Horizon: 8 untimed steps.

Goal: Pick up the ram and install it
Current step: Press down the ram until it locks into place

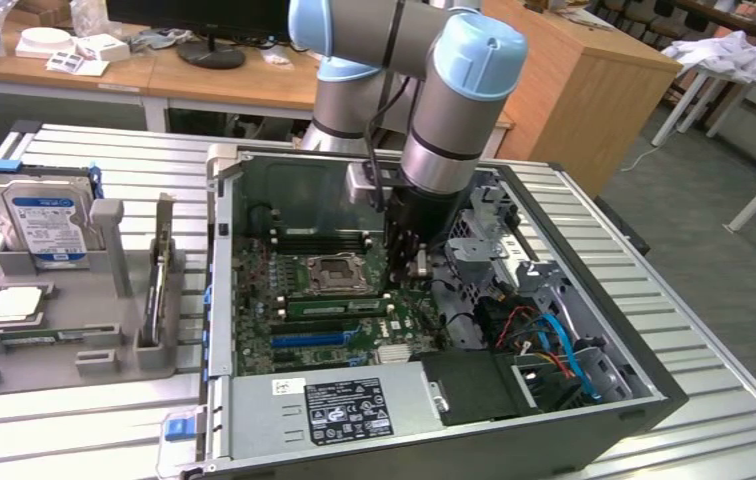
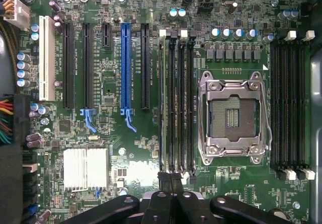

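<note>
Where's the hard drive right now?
At the exterior view's left, the hard drive stands upright in the grey holder, outside the computer case.

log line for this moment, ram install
phase: ram install | tool: shut, low over slot end | ram: on edge in slot next to empty cpu socket | contact: unclear

Worktop: ribbed, silver-grey metal table (image 1: 85, 415). An open dark-grey computer case (image 1: 592, 420) lies on its side across the middle to the exterior view's right edge. A grey plastic parts holder (image 1: 65, 345) sits near the exterior view's left edge, just beside the case.
</note>
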### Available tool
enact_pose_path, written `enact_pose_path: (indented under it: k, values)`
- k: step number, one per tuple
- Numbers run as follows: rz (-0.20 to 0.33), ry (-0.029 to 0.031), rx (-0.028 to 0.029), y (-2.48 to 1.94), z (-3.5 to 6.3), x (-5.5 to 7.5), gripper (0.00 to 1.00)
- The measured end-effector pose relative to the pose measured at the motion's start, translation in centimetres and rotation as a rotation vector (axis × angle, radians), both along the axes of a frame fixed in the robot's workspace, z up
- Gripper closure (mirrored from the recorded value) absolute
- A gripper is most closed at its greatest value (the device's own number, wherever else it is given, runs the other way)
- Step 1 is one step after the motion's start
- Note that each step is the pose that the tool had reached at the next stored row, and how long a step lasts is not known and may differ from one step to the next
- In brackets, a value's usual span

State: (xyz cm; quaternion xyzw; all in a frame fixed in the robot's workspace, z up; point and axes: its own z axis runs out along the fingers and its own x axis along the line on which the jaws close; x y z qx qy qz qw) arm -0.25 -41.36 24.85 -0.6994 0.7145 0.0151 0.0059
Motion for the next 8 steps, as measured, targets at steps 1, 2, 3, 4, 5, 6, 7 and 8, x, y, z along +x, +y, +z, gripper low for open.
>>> enact_pose_path:
  k: [1, 2, 3, 4, 5, 6, 7, 8]
  values:
    - [0.000, 0.0000, 0.0000, 0.00, -0.08, 0.00, 0.90]
    - [0.000, 0.0001, 0.0000, 0.00, -0.14, 0.00, 0.90]
    - [0.000, 0.0000, 0.0000, 0.00, -0.21, 0.00, 0.90]
    - [0.000, 0.0000, 0.0001, 0.00, -0.27, 0.02, 0.90]
    - [0.000, 0.0000, 0.0000, 0.00, -0.32, 0.04, 0.90]
    - [0.000, 0.0001, -0.0001, 0.00, -0.37, 0.05, 0.90]
    - [0.000, 0.0001, 0.0000, 0.00, -0.42, 0.07, 0.90]
    - [0.000, 0.0001, -0.0001, 0.00, -0.47, 0.08, 0.90]
